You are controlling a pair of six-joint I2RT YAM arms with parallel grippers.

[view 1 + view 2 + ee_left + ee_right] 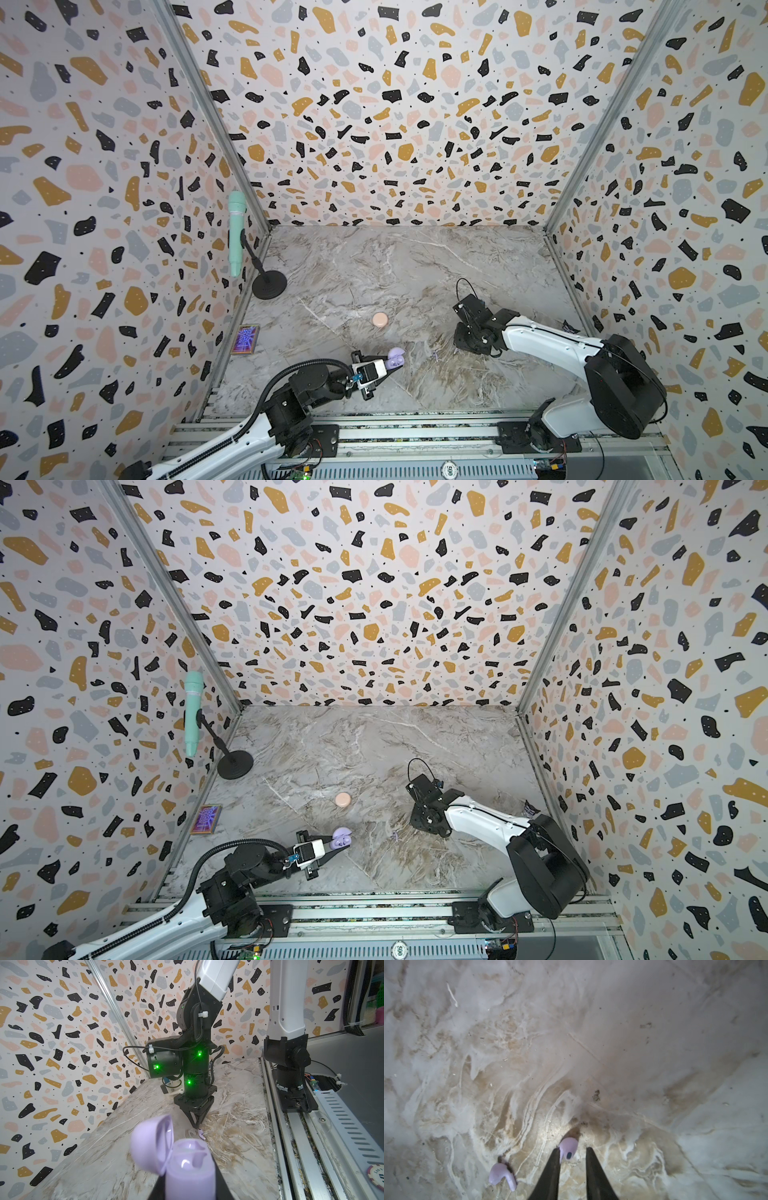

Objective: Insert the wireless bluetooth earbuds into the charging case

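My left gripper is shut on the lavender charging case, whose lid is flipped open; both top views show the case at front centre. The right gripper points straight down at the marble, its jaws open around a lavender earbud. That bud touches one finger, with a gap to the other finger. A second lavender earbud lies loose beside them. In the left wrist view one bud shows under the right gripper.
A closed peach round case sits mid-table. A mint microphone on a black stand is at the back left, with a small framed card by the left wall. The aluminium rail runs along the front.
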